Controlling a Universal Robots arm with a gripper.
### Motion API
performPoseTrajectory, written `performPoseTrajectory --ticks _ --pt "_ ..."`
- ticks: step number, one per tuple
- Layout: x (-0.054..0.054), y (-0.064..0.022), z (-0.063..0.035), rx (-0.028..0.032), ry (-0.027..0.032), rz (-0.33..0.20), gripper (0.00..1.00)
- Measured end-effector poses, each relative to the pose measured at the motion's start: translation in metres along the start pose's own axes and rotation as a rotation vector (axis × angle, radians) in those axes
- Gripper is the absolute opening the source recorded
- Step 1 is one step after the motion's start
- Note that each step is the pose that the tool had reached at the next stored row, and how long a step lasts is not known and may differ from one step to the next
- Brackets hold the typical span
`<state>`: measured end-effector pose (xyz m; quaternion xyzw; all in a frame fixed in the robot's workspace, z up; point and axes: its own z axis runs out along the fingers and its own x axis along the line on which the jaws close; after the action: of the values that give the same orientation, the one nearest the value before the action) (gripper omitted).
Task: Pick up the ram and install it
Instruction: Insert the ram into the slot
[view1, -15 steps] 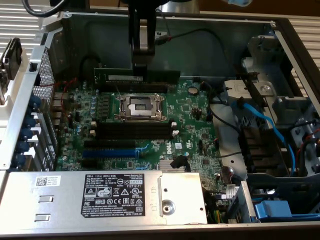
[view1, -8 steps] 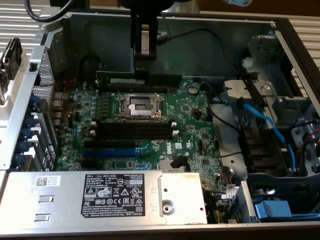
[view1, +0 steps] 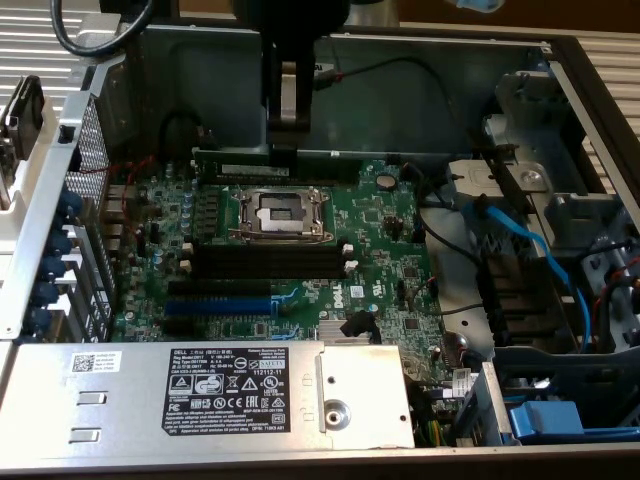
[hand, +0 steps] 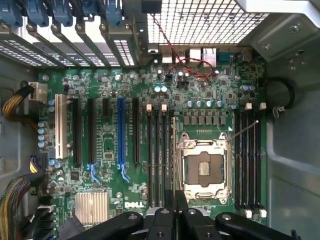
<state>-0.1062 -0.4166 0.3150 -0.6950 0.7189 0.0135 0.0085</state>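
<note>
The ram (view1: 330, 157) is a long, thin, dark green stick with a white label strip. It is held level in the air above the motherboard, over the gap between the CPU socket (view1: 280, 212) and the nearer bank of black slots. My gripper (view1: 284, 150) comes down from above and is shut on the stick's middle. In the wrist view the ram (hand: 173, 150) is seen edge-on as a thin line running out from my gripper (hand: 175, 200), between the CPU socket (hand: 205, 170) and a bank of black slots (hand: 160, 155). It touches no slot.
Another bank of black slots (hand: 247, 160) flanks the socket's other side. A blue expansion slot (view1: 220, 305) and the power supply (view1: 200, 390) lie nearer the front. Blue cables (view1: 530, 250) and drive bays fill the exterior view's right. Case walls enclose the board.
</note>
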Motion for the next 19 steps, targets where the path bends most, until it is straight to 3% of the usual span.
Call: performPoseTrajectory --ticks 19 --pt "0.009 -0.0004 0.0144 0.0001 0.0000 0.005 0.12"
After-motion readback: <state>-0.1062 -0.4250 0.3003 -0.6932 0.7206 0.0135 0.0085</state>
